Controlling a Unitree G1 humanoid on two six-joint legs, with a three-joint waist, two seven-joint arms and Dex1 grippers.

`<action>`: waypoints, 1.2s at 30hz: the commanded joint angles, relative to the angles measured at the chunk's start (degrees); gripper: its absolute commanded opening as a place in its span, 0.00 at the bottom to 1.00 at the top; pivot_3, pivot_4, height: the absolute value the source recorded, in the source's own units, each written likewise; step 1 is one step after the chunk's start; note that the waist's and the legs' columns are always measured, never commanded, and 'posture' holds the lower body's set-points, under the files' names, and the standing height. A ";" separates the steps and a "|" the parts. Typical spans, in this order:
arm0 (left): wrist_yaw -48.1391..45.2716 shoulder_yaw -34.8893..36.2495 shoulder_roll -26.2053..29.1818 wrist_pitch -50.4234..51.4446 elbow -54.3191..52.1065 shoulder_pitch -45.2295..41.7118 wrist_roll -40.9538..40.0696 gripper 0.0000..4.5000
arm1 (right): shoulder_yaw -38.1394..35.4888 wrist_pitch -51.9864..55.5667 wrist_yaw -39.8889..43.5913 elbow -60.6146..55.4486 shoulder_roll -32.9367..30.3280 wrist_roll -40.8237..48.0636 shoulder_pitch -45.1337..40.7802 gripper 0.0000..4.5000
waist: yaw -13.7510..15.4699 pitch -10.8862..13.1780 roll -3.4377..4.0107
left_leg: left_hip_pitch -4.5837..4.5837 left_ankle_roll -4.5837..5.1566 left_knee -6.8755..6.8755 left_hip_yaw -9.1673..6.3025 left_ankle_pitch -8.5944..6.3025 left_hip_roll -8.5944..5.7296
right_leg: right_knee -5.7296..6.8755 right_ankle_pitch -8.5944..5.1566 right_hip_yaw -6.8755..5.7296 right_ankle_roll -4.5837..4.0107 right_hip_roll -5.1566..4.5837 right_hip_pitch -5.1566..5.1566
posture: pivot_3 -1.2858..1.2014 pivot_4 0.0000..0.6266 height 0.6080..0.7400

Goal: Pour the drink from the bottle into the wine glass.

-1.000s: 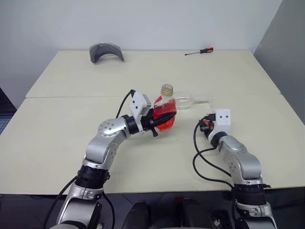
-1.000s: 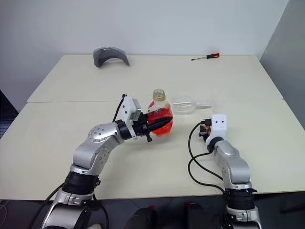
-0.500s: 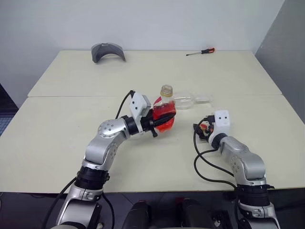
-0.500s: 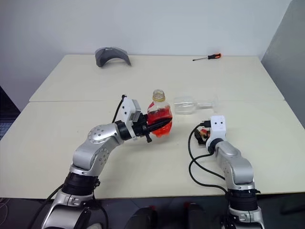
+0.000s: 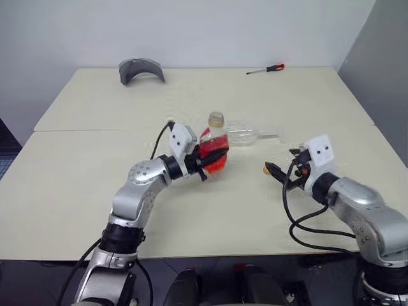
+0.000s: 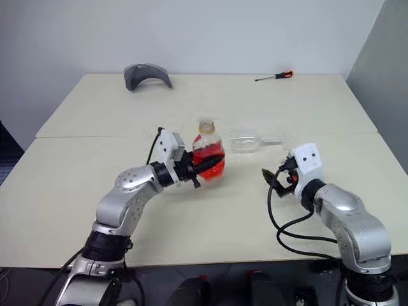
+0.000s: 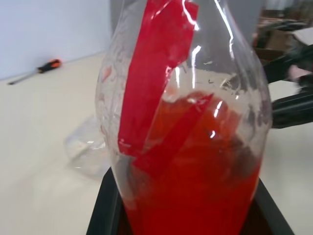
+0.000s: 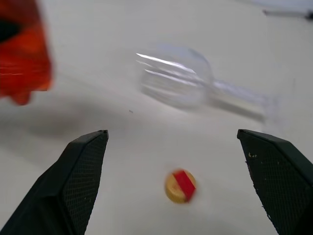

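The left pincer [image 5: 207, 160] is clamped on the lower body of the bottle [image 5: 215, 148], holding it upright above the table [image 5: 76, 185]; its black fingers [image 7: 105, 205] press against both sides of the bottle. The bottle's neck is open at the top, with no cap on it. The drink [image 7: 195, 176], a bright red-orange liquid, fills roughly the lower half of the bottle, and a red label [image 7: 151, 73] runs up its clear wall. The wine glass [image 5: 245, 134] lies on its side on the table just beyond the held bottle, bowl nearest the left pincer and stem pointing away toward the robot's right. The right pincer [image 5: 280, 173] hangs above the table, well to the right of the bottle, its fingers [image 8: 73, 181] spread wide with nothing between them. A small yellow-and-red cap [image 8: 180, 186] lies on the table in front of the right pincer, between it and the wine glass. At the far edge of the table, well apart from both pincers, lie a grey curved object [image 5: 141, 69] and a screwdriver [image 5: 266, 69] with a red handle.
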 commanded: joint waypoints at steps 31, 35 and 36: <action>30.37 18.94 0.41 -34.96 51.38 -15.08 10.90 0.25 | 13.20 -18.45 2.85 20.28 14.56 -6.68 -20.43 1.00 | 0.06 -0.03 -0.16 | -0.09 -0.25 0.08 -0.05 0.14 -0.14 | 0.03 0.04 -0.06 0.02 -0.19 -0.13 | 0.52 0.24 1.00; 30.12 18.52 -0.23 -36.53 53.72 -15.16 10.94 0.25 | 13.18 -18.29 2.20 20.09 14.75 -6.88 -20.48 1.00 | 0.02 -0.03 -0.16 | -0.09 -0.25 0.08 -0.05 0.14 -0.14 | 0.04 0.04 -0.06 0.02 -0.19 -0.15 | 0.52 0.24 1.00; 29.78 18.34 -0.49 -36.67 53.83 -14.79 10.89 0.25 | 13.14 -18.30 1.92 20.07 14.82 -6.97 -20.55 1.00 | 0.02 -0.03 -0.16 | -0.09 -0.25 0.08 -0.05 0.14 -0.14 | 0.04 0.04 -0.05 0.02 -0.19 -0.15 | 0.52 0.24 1.00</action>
